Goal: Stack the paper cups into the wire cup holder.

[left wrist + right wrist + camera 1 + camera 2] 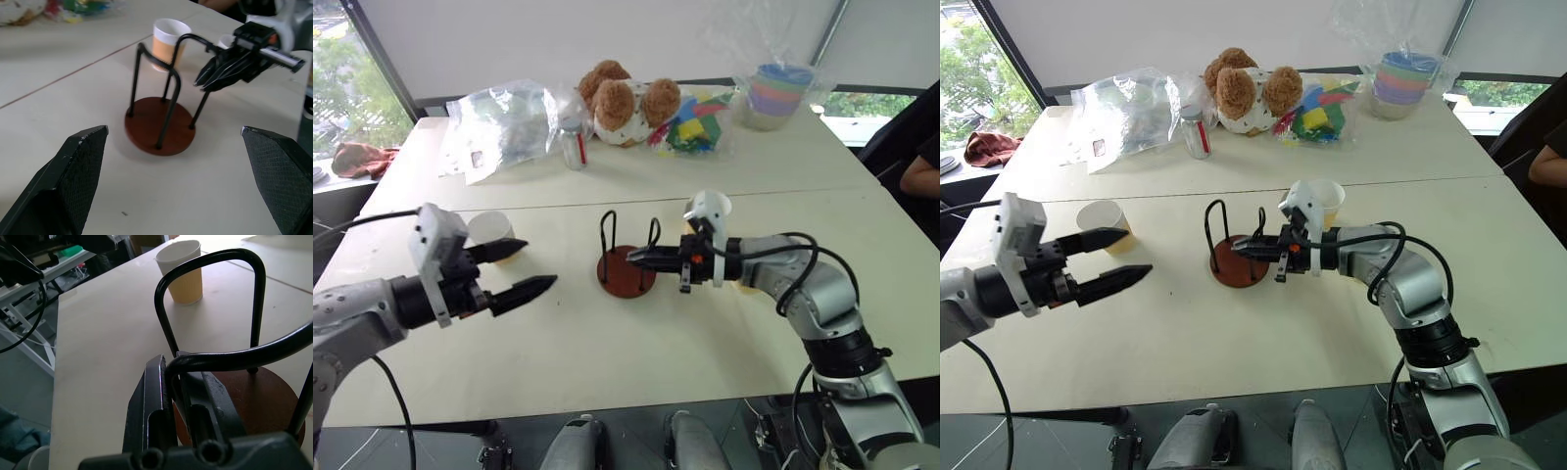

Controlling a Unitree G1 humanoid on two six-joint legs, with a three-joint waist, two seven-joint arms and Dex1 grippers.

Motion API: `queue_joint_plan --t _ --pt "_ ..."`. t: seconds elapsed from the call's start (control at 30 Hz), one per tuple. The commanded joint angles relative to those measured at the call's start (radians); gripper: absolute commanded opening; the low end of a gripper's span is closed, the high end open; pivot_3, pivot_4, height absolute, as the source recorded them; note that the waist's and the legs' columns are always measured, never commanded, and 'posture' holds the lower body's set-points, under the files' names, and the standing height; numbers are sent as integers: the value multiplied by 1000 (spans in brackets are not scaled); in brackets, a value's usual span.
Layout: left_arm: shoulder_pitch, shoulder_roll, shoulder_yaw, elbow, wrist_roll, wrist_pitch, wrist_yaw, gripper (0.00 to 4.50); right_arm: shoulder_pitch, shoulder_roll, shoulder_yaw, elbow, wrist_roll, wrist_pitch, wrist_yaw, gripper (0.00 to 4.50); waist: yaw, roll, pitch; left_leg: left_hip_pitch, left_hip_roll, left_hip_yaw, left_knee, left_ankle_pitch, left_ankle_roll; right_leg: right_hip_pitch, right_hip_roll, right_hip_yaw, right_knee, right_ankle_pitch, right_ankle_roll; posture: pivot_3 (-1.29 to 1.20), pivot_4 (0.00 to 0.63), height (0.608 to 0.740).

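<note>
The right gripper [636, 258] is pinching the wire cup holder [626, 257] with its fingers closed. The left gripper [533, 266] is hovering with fingers wide beside a paper cup [492, 233].

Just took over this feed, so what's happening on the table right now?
The right gripper is shut on a wire loop of the wire cup holder, which stands empty mid-table. The left gripper hangs open near a paper cup on the robot's left. Another paper cup stands behind the right gripper. No cups are stacked yet.

Three paper cups [1103, 219] [1325, 199], one wire cup holder [1237, 257], one teddy bear [1247, 98].
</note>
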Motion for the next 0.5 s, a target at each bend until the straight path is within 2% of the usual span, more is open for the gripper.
queue_joint_plan --t 0.03,0.23,0.4,0.5 --pt "10 34 7 -25 -8 5 -6 4500 -3 -23 2 -6 -16 -60 42 1157 1 0 0 0 0 0 0 0 -1 0 0 0 0 0 0 0 150 740" --pt "-2 62 -13 -19 -1 -5 -33 4500 -2 -80 -26 -43 -4 -30 67 4099 5 0 0 0 0 0 0 0 -1 0 1 0 0 0 0 0 150 740" --pt "-35 78 -51 -33 -51 -7 -83 4500 39 -256 -89 -172 101 116 143 4099 10 0 0 -1 0 0 0 0 0 1 -1 0 -2 0 -1 0 150 740" --pt "-94 106 -95 -53 -106 3 -122 4500 9 -370 -138 -222 136 208 153 4099 6 0 1 0 0 0 0 0 1 1 -2 0 -2 -1 -1 0 150 740"
